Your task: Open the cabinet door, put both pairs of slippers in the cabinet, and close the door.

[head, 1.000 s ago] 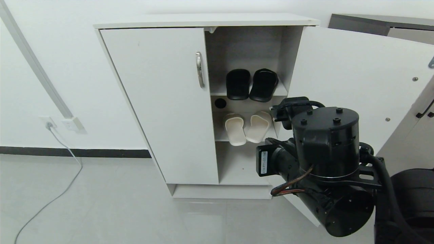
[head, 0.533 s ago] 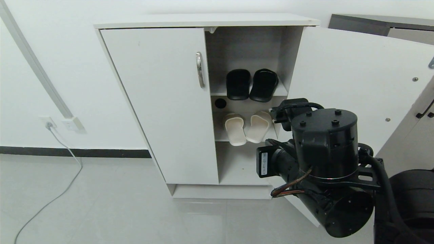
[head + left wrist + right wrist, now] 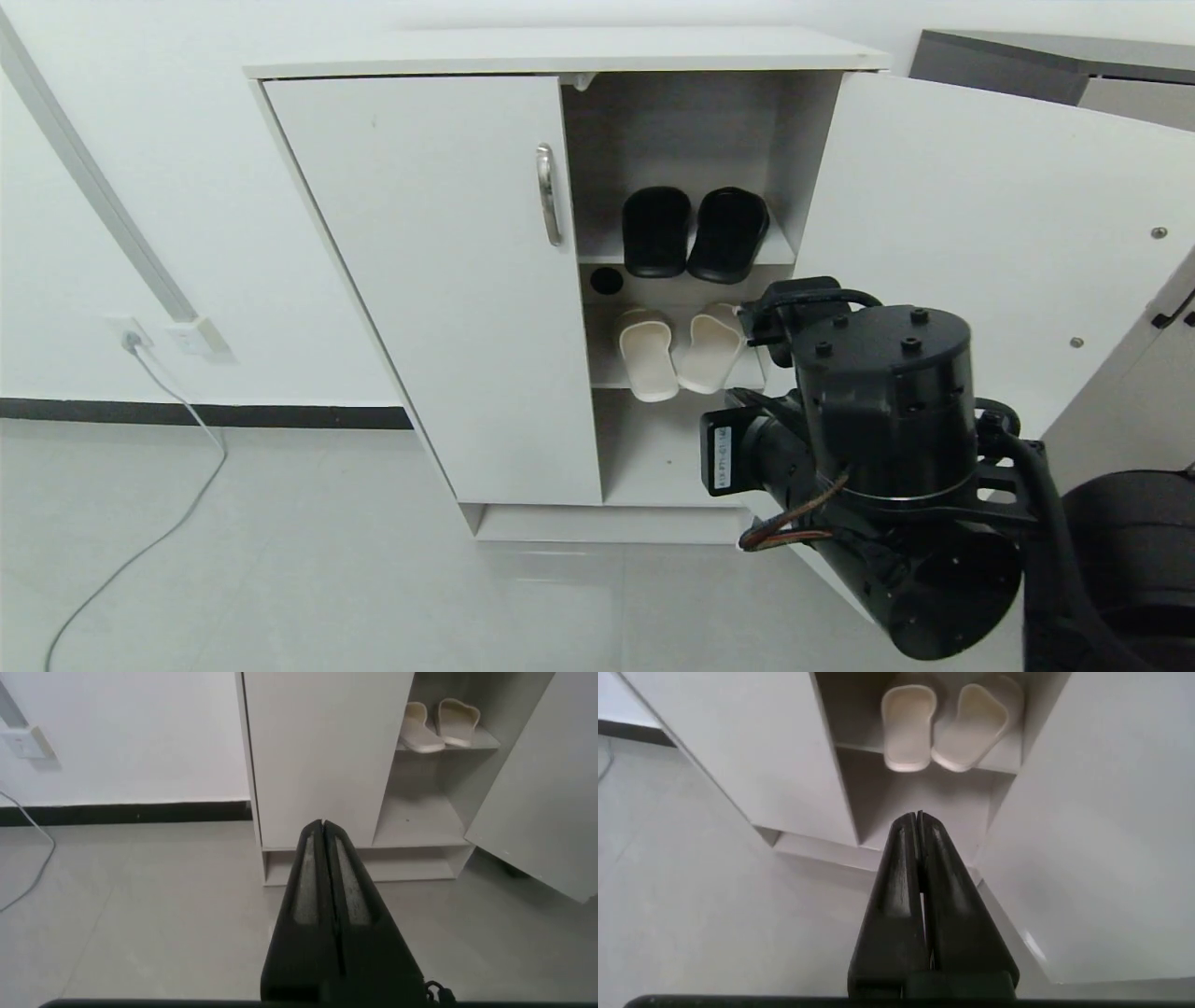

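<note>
The white cabinet (image 3: 560,54) stands with its left door (image 3: 439,280) closed and its right door (image 3: 980,233) swung wide open. A black pair of slippers (image 3: 693,233) sits on the upper shelf. A white pair (image 3: 677,350) sits on the shelf below, toes hanging slightly over the edge; it also appears as the white pair (image 3: 439,723) and the white pair (image 3: 948,714). My right arm (image 3: 878,420) hangs in front of the open door, its gripper (image 3: 920,821) shut and holding nothing, pointing at the cabinet's bottom compartment. My left gripper (image 3: 322,826) is shut and holding nothing, low over the floor before the cabinet.
A metal handle (image 3: 549,194) runs down the closed left door's edge. A wall socket (image 3: 131,336) with a grey cable (image 3: 187,485) trailing over the floor is at the left. Grey furniture (image 3: 1027,65) stands behind the open door. Bare tiled floor (image 3: 373,597) lies in front.
The head view has shifted a little, so the cabinet looks slightly larger. The slippers, doors and both grippers stay as they were.
</note>
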You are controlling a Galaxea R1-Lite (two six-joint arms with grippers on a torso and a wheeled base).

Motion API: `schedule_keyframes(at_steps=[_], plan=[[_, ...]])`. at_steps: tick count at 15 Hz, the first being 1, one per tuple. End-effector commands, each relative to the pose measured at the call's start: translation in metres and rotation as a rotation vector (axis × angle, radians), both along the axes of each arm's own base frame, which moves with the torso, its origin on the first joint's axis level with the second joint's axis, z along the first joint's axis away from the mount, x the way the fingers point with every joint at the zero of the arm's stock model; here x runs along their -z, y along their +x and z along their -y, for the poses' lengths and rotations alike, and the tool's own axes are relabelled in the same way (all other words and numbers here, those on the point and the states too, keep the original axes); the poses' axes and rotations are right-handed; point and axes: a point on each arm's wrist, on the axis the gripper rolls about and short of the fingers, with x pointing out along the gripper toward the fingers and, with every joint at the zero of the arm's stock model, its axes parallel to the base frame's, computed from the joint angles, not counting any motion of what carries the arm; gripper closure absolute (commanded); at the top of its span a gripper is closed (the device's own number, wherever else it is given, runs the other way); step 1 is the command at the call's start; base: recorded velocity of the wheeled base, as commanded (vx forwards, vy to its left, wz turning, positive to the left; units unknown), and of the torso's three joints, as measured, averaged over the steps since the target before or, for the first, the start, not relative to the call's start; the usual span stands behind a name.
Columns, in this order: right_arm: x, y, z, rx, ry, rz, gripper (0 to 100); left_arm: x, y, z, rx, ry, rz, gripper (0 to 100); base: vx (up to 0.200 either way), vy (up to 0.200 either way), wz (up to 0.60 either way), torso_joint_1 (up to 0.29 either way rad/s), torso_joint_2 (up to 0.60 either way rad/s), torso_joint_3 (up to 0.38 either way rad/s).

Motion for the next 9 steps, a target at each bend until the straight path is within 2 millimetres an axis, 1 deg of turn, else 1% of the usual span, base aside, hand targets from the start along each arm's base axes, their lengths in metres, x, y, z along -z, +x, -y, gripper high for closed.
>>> schedule_keyframes(at_steps=[1,4,9], plan=[[0.0,0.0,-0.0004,0.0,0.002,0.002,100,0.0,0.0001,0.0,-0.001,0.0,-0.001,100,0.0,0.0,0.0,0.056,-0.42,-0.378],[0.0005,0.0002,-0.0007,0.0,0.001,0.001,100,0.0,0.0001,0.0,-0.001,0.0,-0.001,100,0.0,0.0,0.0,0.064,-0.56,-0.354],[0.0013,0.0014,-0.0007,0.003,0.0,0.0,100,0.0,0.0001,0.0,-0.001,0.0,-0.001,100,0.0,0.0,0.0,0.127,-0.47,-0.339]])
